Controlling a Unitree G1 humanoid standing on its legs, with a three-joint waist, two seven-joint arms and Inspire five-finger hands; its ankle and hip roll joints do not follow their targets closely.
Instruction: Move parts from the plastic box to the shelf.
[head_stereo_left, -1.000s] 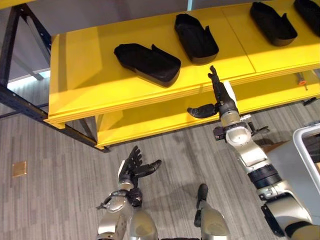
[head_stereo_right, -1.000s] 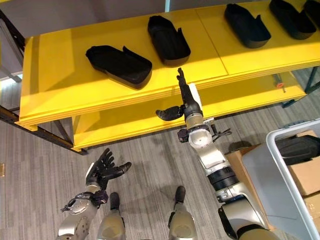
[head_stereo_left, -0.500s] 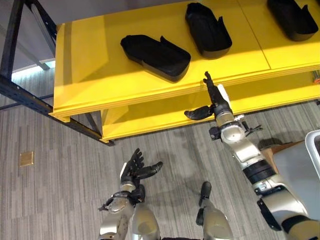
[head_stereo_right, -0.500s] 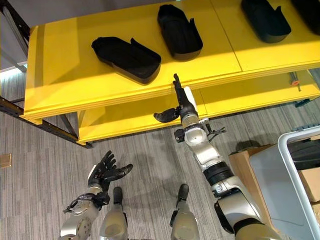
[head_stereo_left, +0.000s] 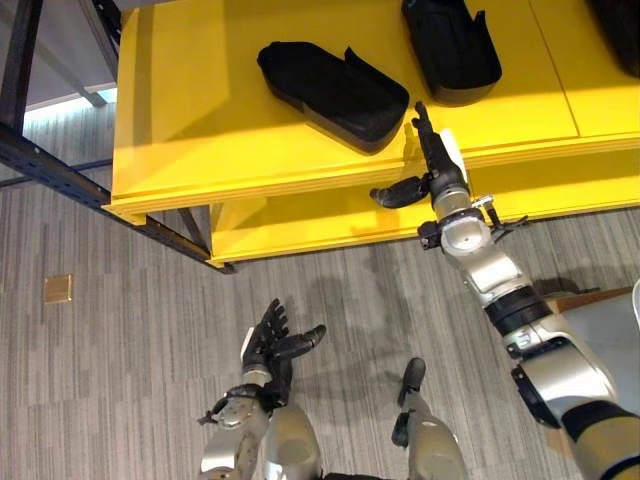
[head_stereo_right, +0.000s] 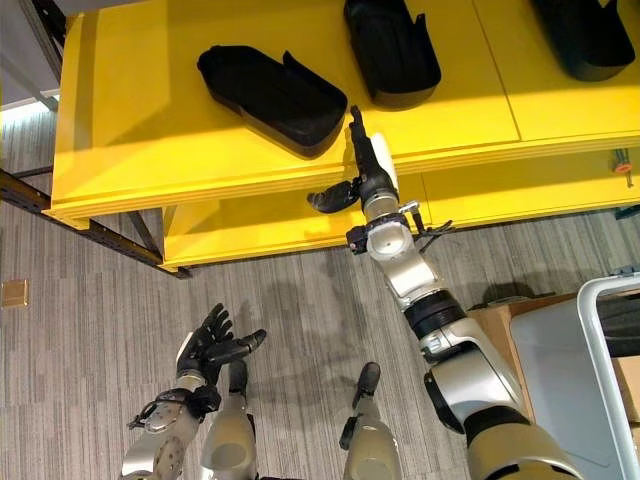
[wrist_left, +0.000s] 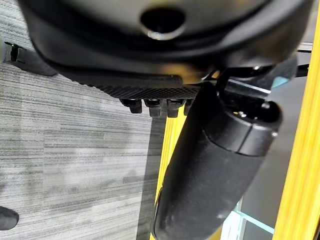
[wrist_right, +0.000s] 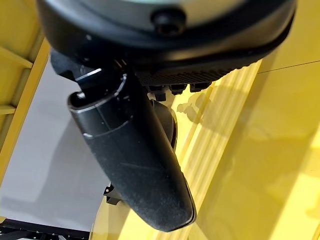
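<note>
My right hand (head_stereo_left: 437, 170) is empty, fingers straight, thumb out sideways, fingertips at the front edge of the yellow shelf (head_stereo_left: 180, 120). Nearest part (head_stereo_left: 333, 92) lies on the shelf just up and to my left of the fingertips, long axis slanting across the shelf. Second part (head_stereo_left: 452, 48) sits straight beyond. Left hand (head_stereo_left: 271, 342) low, relaxed, empty, well apart. Plastic box (head_stereo_right: 600, 350) at my right side.

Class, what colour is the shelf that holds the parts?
Bright yellow: the shelf, with black parts lying on it, shows best in the left eye view.
</note>
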